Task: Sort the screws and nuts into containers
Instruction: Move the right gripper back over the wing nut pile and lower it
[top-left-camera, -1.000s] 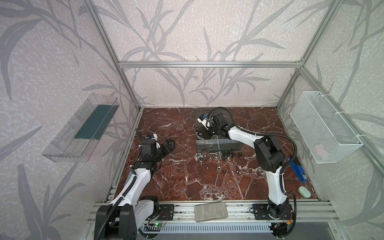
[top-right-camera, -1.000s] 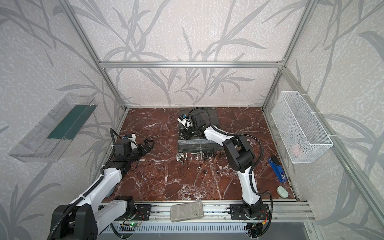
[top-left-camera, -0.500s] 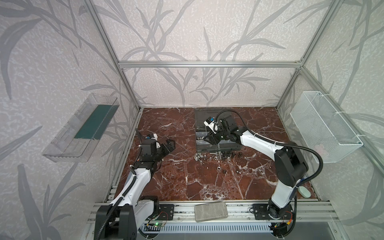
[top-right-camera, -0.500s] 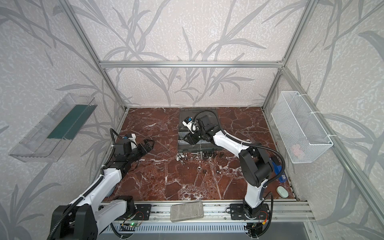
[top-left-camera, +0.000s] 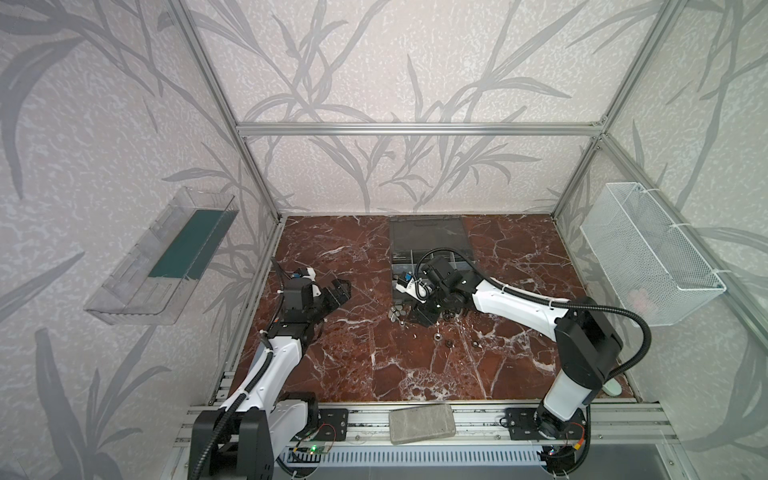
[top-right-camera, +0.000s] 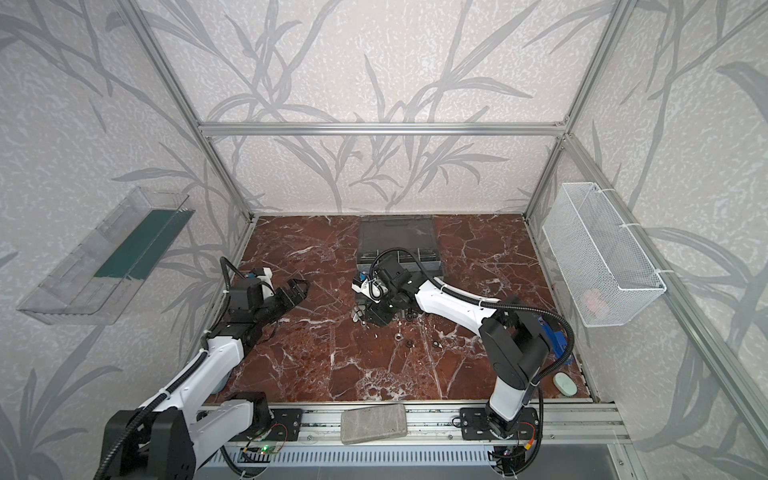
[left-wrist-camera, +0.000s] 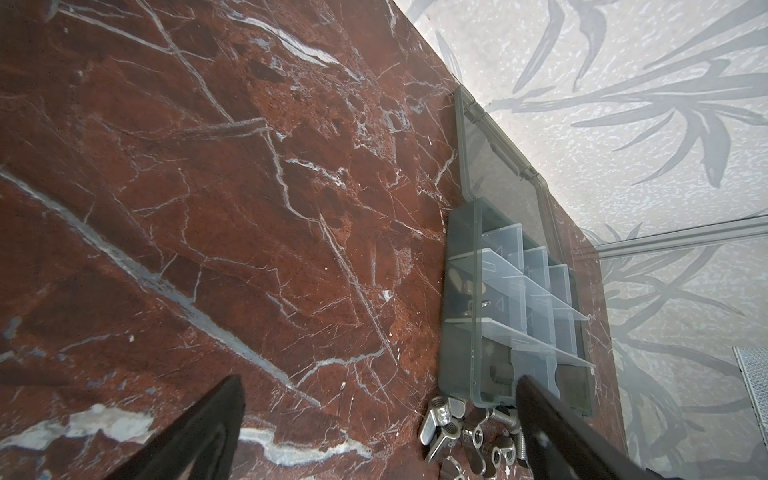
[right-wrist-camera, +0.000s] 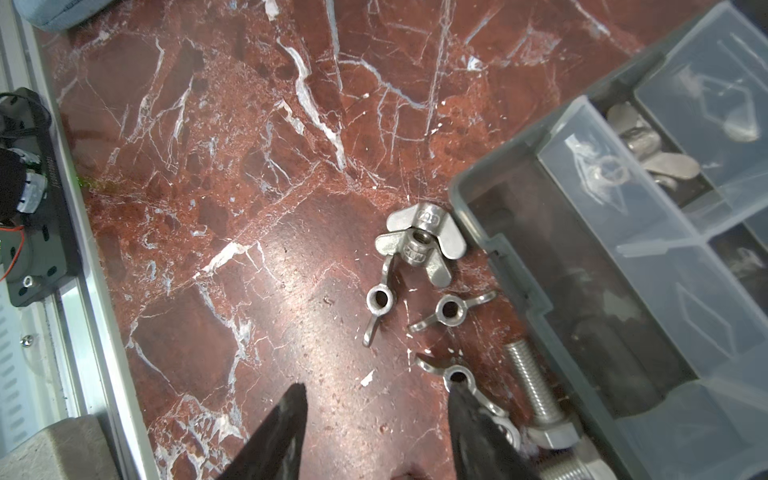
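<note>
1. Grey block (top-left-camera: 422, 424) lies on the rail along the bench's (top-left-camera: 353, 365) near edge.
2. Left gripper (top-left-camera: 338, 292) hovers near the left edge, fingers (left-wrist-camera: 199, 432) spread wide, holding nothing.
3. Right gripper (right-wrist-camera: 376, 388) hangs low mid-bench, fingers (right-wrist-camera: 482, 436) partly apart, bare marble between them, one tip over a winged nut; nothing gripped.
4. Nuts (right-wrist-camera: 419, 245) and screws (right-wrist-camera: 528, 380) lie loose just beside the near wall of the organizer case (right-wrist-camera: 519, 266).
5. That case sits by the far edge, lid laid open; one of its containers (right-wrist-camera: 582, 174) holds winged nuts.
</note>
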